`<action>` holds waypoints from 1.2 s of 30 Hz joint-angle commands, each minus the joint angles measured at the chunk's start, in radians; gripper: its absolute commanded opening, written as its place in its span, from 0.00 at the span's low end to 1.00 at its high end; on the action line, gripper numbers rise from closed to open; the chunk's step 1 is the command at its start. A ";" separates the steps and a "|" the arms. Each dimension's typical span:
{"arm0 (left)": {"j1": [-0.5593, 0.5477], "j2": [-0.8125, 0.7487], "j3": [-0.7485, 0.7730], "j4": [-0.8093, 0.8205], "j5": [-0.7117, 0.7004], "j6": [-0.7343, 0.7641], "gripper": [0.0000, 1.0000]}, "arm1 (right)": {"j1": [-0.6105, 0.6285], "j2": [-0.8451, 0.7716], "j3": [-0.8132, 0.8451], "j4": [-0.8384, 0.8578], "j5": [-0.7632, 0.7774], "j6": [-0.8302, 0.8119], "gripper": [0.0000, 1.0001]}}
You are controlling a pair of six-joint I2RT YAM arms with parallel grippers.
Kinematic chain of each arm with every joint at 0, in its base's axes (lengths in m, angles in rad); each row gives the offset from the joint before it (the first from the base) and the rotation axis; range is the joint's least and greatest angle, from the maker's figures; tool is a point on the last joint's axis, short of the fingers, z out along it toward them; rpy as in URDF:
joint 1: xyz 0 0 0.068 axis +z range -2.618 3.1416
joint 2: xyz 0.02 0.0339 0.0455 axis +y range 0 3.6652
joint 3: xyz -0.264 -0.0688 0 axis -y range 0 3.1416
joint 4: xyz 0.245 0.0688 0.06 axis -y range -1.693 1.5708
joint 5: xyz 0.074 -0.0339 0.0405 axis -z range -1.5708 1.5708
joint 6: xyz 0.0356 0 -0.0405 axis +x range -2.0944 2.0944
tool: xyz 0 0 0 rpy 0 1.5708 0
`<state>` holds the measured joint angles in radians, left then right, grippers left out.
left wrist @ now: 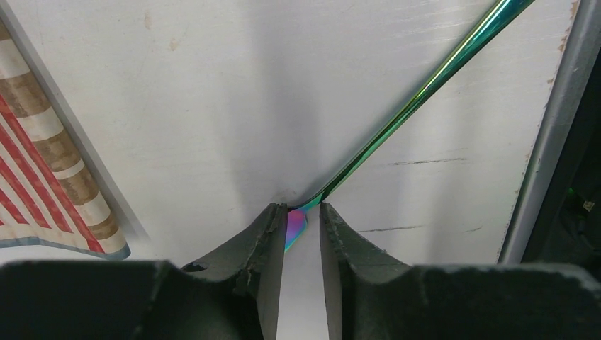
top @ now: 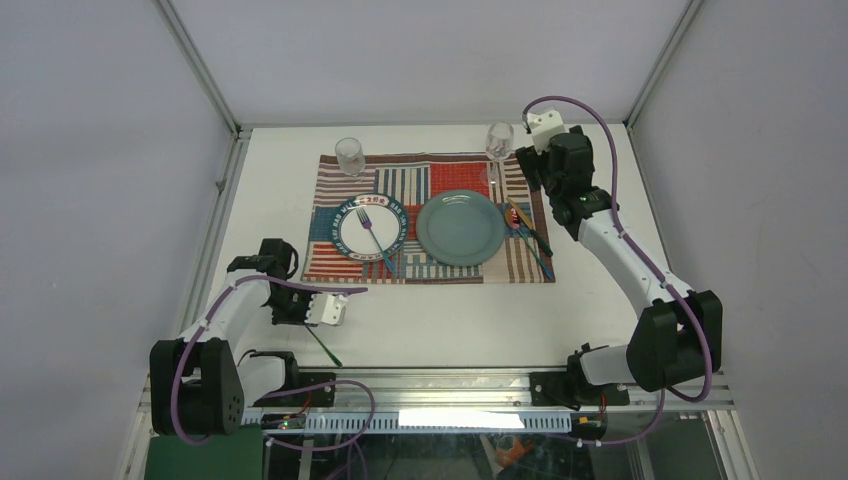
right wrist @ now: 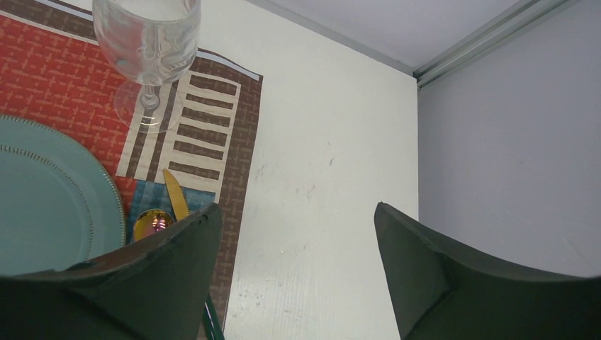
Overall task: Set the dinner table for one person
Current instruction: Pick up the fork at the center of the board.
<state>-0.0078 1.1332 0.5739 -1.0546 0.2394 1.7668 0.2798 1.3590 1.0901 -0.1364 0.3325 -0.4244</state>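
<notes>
Top view: dinner table (top: 440, 320) fills centre frame, placemat (top: 450, 178) upper middle, my left fingers hidden at lower left. Left wrist alone shows my left gripper (left wrist: 303, 212) narrowed around the iridescent utensil (left wrist: 418, 95) tip; can't tell if clamped. Right wrist: my right gripper (right wrist: 298, 219) spread wide, holding nothing, wine glass (right wrist: 147, 42) upper left.

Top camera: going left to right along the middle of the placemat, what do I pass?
patterned plate with a fork lying on it → teal plate → cutlery cluster
</notes>
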 commanded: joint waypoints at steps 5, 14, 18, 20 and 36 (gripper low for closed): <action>-0.010 -0.017 -0.007 0.001 0.066 0.004 0.24 | -0.005 -0.020 0.056 0.024 -0.011 0.003 0.82; -0.010 0.018 0.000 0.037 0.062 -0.024 0.07 | -0.005 -0.008 0.058 0.013 -0.011 0.000 0.81; -0.010 0.043 0.015 0.051 0.068 -0.061 0.00 | -0.004 0.003 0.074 0.005 -0.015 0.003 0.80; -0.010 0.040 0.030 0.057 0.077 -0.075 0.00 | -0.005 0.009 0.082 -0.002 -0.020 0.005 0.80; -0.008 -0.005 0.118 -0.004 0.078 -0.130 0.26 | -0.005 0.011 0.094 -0.023 -0.038 0.012 0.79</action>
<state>-0.0078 1.1576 0.6777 -1.0313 0.2691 1.6337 0.2798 1.3815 1.1255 -0.1806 0.3050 -0.4236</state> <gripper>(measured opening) 0.201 0.787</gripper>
